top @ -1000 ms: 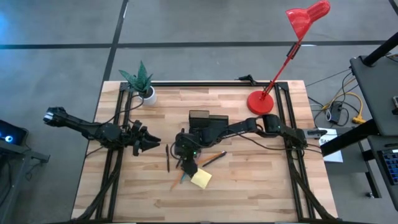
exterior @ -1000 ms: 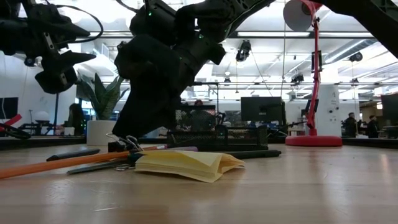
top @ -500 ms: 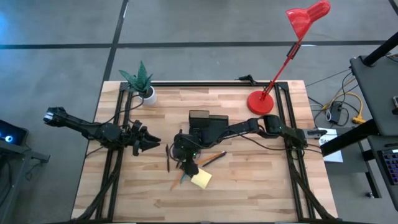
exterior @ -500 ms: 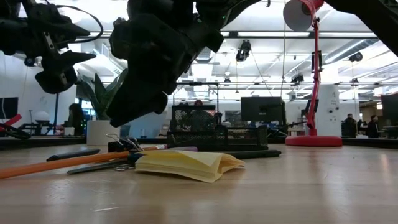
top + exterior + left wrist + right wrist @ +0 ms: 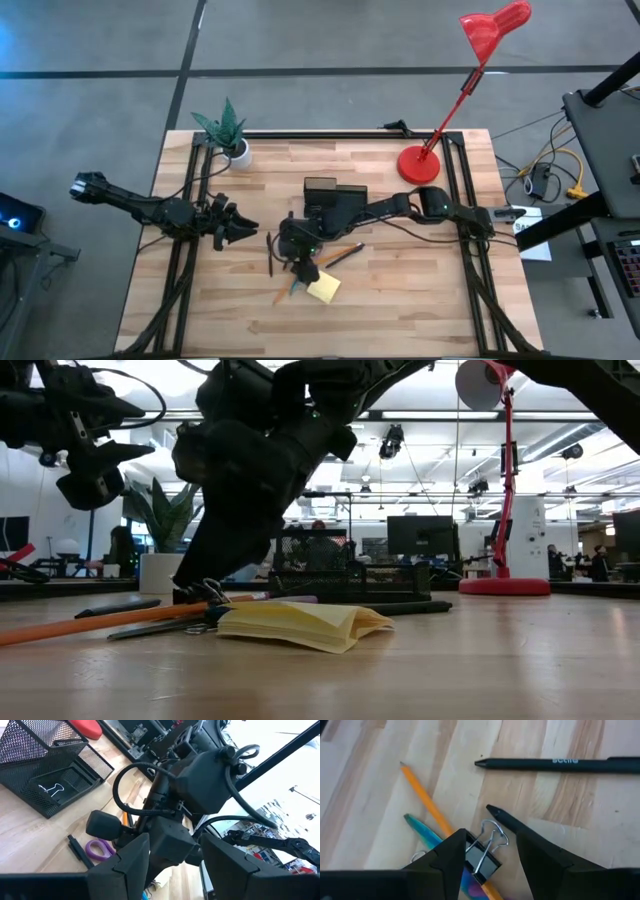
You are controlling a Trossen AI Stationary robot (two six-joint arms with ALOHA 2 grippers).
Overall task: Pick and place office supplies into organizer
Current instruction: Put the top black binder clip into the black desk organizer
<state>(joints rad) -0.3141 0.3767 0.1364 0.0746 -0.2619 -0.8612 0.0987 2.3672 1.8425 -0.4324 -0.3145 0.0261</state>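
Observation:
My right gripper [image 5: 490,839] is open and low over the pile of supplies [image 5: 300,262]. Its fingers stand on either side of a black binder clip [image 5: 482,861] with silver wire handles, which lies on an orange pencil [image 5: 426,804] and a teal piece [image 5: 422,827]. Two dark pens [image 5: 555,764] [image 5: 269,253] lie nearby. The yellow sticky-note pad [image 5: 322,289] sits on the near side of the pile. Purple scissors handles [image 5: 100,849] show under the right arm. The black mesh organizer [image 5: 335,194] stands just beyond, with a clip inside [image 5: 50,789]. My left gripper [image 5: 243,229] hovers open at the left. My right gripper comes down at the binder clip from above, slanting. One finger [image 5: 451,851] lies right against the clip's black body [image 5: 485,865] in the wrist view. Whether it touches, I cannot tell. The clip rests on the pencil.
A potted plant [image 5: 228,135] stands at the far left corner and the red lamp base [image 5: 419,163] at the far right. Another orange pencil [image 5: 345,253] lies right of the pile. Bare wood shows toward the near edge [image 5: 400,320].
In the low view my right gripper rose a little off the pile, then came down again slightly to the left, ending by the binder clip. The supplies stayed where they were.

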